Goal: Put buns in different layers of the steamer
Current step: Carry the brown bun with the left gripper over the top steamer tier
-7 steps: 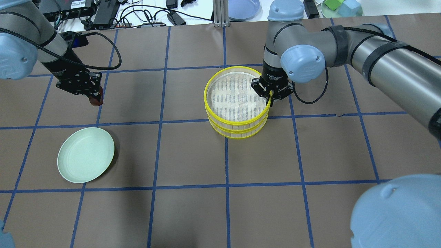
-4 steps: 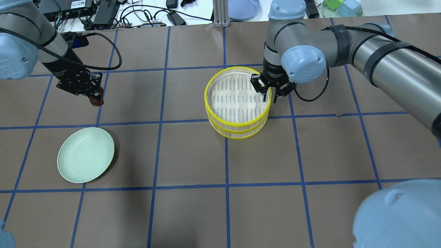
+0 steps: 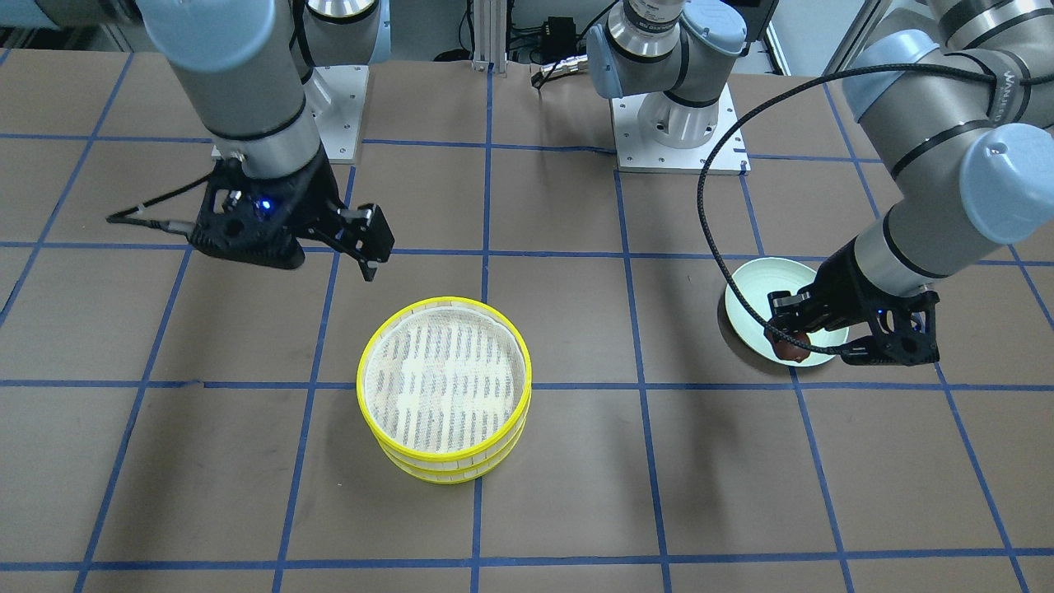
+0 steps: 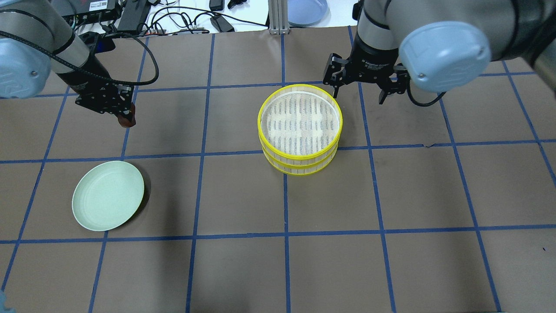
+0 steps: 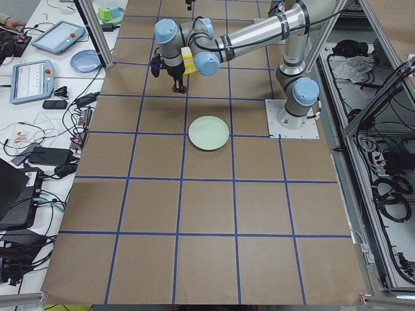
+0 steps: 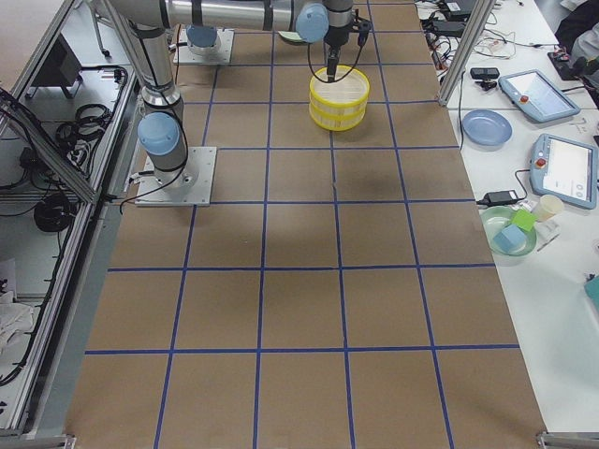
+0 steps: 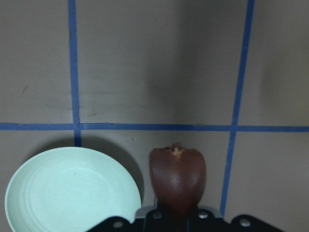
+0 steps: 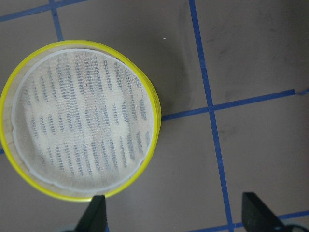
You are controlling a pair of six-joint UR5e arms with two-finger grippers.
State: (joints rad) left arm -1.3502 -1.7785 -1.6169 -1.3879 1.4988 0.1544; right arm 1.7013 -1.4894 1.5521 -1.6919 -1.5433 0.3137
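The steamer [image 4: 299, 153] stands mid-table as two stacked yellow-rimmed trays; it also shows in the front view [image 3: 445, 461] and the right wrist view [image 8: 12, 145]. The top tray's mesh holds nothing. A pale patch shows through the mesh; I cannot tell whether it is the cream bun. My left gripper [image 4: 126, 119] is shut on the dark reddish-brown bun [image 7: 177, 174] and holds it in the air beyond the plate, far left of the steamer. My right gripper [image 4: 358, 96] is open and empty, raised behind the steamer's far right rim.
A pale green plate [image 4: 107, 201] lies empty at the near left, also seen in the front view [image 3: 774, 284] and the left wrist view [image 7: 72, 191]. Cables, tablets and a blue dish [image 4: 306, 11] lie past the table's far edge.
My right gripper let go of the top tray's rim, opened wide, and rose back away from the steamer. My left gripper shifted slightly right with the brown bun.
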